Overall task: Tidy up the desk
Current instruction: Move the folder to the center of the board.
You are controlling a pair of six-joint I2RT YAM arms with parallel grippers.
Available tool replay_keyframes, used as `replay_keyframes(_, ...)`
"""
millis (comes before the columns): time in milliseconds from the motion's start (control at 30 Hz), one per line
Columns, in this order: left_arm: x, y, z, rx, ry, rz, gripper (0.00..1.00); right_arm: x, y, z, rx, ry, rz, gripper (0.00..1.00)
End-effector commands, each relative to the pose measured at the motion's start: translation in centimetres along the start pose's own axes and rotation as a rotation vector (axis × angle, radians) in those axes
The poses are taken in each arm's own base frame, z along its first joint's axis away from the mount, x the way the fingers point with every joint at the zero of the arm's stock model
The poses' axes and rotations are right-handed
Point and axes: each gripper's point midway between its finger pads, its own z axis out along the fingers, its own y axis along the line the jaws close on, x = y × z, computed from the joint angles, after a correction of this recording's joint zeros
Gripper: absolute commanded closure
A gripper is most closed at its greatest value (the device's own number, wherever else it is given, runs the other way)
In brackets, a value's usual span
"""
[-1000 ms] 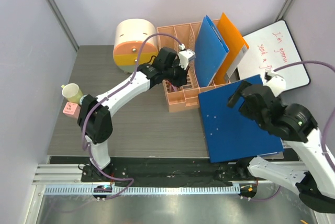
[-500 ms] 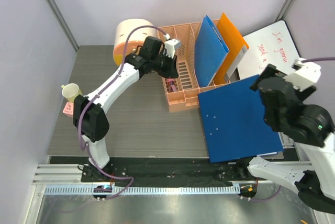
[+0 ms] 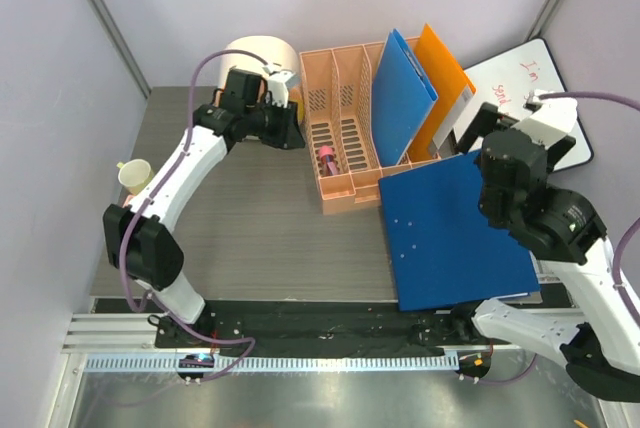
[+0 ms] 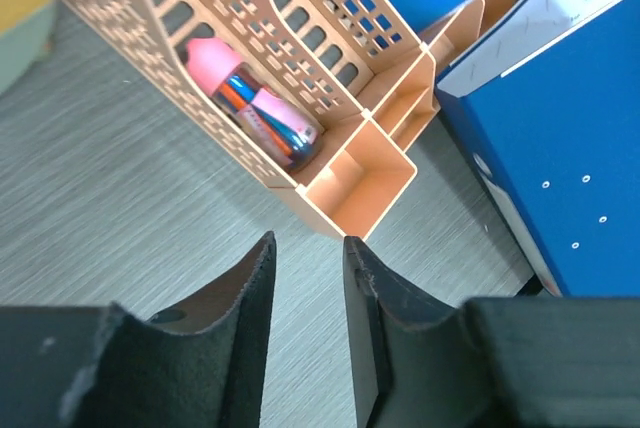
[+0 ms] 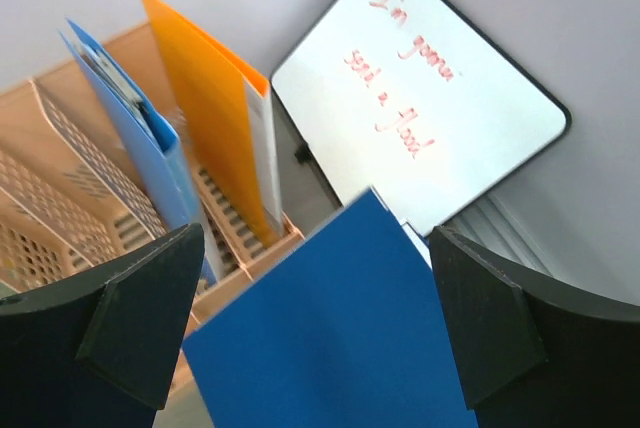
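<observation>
— From the top camera we look steeply down on the whole desk (image 3: 260,238), its near edge at six o'clock.
— Our left wrist view sits close above the peach rack (image 3: 352,188), facing down at its front corner.
— Our right wrist view hangs higher, tilted toward the whiteboard (image 5: 430,98) at two o'clock.
— We see the rack and the flat blue folder (image 3: 450,238) in all three.

The left arm (image 3: 185,163) and right arm (image 3: 555,223) share white links, bulky black joints, thin purple cables (image 3: 122,253) looped alongside, and matte black wedge-shaped tool fingers (image 4: 245,318).
</observation>
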Motion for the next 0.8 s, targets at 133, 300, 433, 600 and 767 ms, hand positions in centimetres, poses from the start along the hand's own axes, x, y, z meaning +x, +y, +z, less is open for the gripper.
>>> replay_keyframes(133,-3.4,1.8,-7.0,-0.082,-0.152,-0.005,0.55,-7.1,-2.0,6.1,0.083,-0.027,0.105,0.0)
replay_keyframes(300,-2.4,2.5,-8.3,-0.091,-0.152,-0.008,0.54,-1.2,-6.3,12.1,0.208,0.158,0.237,0.0)
replay_keyframes(433,-0.9,3.5,-9.0,-0.138,-0.15,0.023,0.53,6.6,-7.9,14.6,0.244,0.294,0.332,0.0)
replay_keyframes(600,-0.1,5.7,-10.8,-0.134,-0.165,-0.064,0.5,8.9,-11.6,14.0,0.341,0.276,0.373,0.0)
replay_keyframes(767,0.7,9.3,-12.7,-0.146,-0.178,-0.177,0.49,13.6,-14.3,13.1,0.454,0.354,0.435,0.0)
